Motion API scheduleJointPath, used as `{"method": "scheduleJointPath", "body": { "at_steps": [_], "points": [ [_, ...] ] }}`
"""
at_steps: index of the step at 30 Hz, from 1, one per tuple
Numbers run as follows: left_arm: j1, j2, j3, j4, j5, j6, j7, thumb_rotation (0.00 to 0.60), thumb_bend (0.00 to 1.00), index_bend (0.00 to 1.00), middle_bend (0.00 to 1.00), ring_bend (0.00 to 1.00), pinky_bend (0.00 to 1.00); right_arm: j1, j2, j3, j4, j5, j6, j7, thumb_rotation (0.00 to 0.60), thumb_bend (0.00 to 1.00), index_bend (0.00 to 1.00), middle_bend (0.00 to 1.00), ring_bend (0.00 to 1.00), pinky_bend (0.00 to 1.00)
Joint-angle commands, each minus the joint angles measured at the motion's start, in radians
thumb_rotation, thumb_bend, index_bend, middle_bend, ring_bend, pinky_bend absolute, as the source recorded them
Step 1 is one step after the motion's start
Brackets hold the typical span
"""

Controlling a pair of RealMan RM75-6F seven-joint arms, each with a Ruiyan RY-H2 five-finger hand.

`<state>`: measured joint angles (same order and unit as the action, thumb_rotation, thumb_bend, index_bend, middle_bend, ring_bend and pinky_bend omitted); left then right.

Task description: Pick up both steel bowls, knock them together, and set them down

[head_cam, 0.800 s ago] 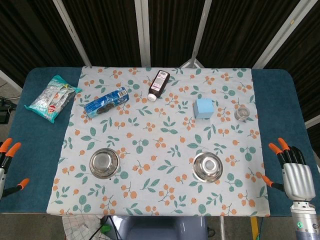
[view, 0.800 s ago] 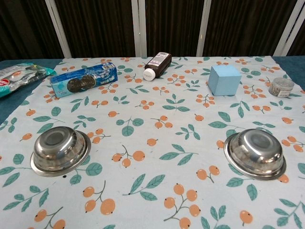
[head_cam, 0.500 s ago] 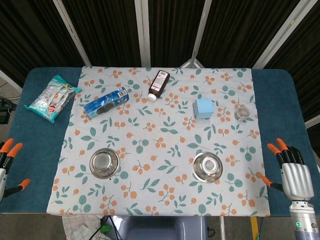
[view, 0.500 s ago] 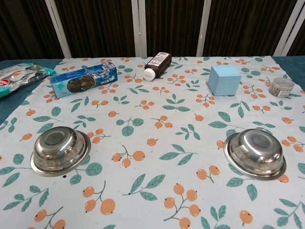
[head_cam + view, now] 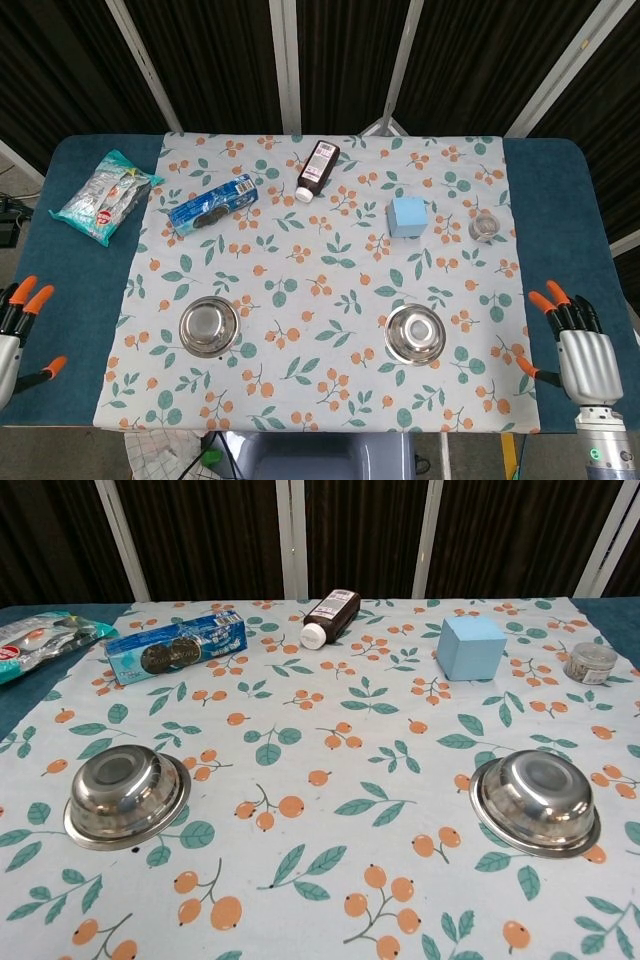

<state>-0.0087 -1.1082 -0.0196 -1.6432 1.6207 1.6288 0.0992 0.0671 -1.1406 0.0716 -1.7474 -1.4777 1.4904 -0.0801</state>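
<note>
Two steel bowls lie upside down on the floral cloth. The left bowl (image 5: 209, 326) (image 5: 126, 794) lies at the near left, the right bowl (image 5: 415, 334) (image 5: 535, 801) at the near right. My left hand (image 5: 15, 335) shows at the far left edge of the head view, fingers apart, holding nothing, well left of the left bowl. My right hand (image 5: 577, 350) hangs off the cloth's near right corner, fingers spread and empty, right of the right bowl. Neither hand appears in the chest view.
Farther back lie a blue cookie pack (image 5: 212, 204), a dark bottle (image 5: 318, 170) on its side, a light blue cube (image 5: 408, 216) and a small round tin (image 5: 484, 226). A snack bag (image 5: 105, 197) rests on the blue table (image 5: 555, 200) at far left.
Both hands have drifted slightly: the right hand to the left, the left hand a little inward. The bowls have not moved.
</note>
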Motion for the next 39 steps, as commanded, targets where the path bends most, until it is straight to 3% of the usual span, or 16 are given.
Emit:
{"method": "scheduleJointPath", "body": {
  "at_steps": [1,8,15,28,39],
  "points": [
    [0.003,0.002,0.001,0.0,0.004,0.007,-0.006,0.6,0.11,0.13,0.0,0.0,0.06,-0.002,0.013,-0.019,-0.038,-0.012,-0.02,0.041,0.6,0.09,0.21,0.08,0.15,0.09],
    [0.001,0.001,-0.003,0.001,-0.01,0.0,-0.007,0.6,0.11,0.13,0.0,0.0,0.06,0.014,0.015,-0.053,-0.1,-0.044,-0.073,0.047,0.6,0.09,0.21,0.08,0.15,0.09],
    [0.001,0.004,-0.009,-0.001,-0.028,-0.007,-0.015,0.6,0.11,0.13,0.0,0.0,0.06,0.065,-0.057,-0.048,-0.156,-0.036,-0.147,-0.12,0.6,0.09,0.21,0.08,0.15,0.09],
    [-0.001,0.01,-0.008,-0.004,-0.042,-0.021,-0.022,0.6,0.11,0.13,0.0,0.0,0.06,0.188,-0.222,0.024,-0.16,0.165,-0.303,-0.363,0.6,0.09,0.21,0.07,0.15,0.09],
    [-0.001,0.011,-0.01,-0.007,-0.051,-0.025,-0.018,0.6,0.11,0.13,0.0,0.0,0.06,0.239,-0.286,0.047,-0.138,0.264,-0.32,-0.459,0.6,0.09,0.16,0.05,0.16,0.09]
  ]
}}
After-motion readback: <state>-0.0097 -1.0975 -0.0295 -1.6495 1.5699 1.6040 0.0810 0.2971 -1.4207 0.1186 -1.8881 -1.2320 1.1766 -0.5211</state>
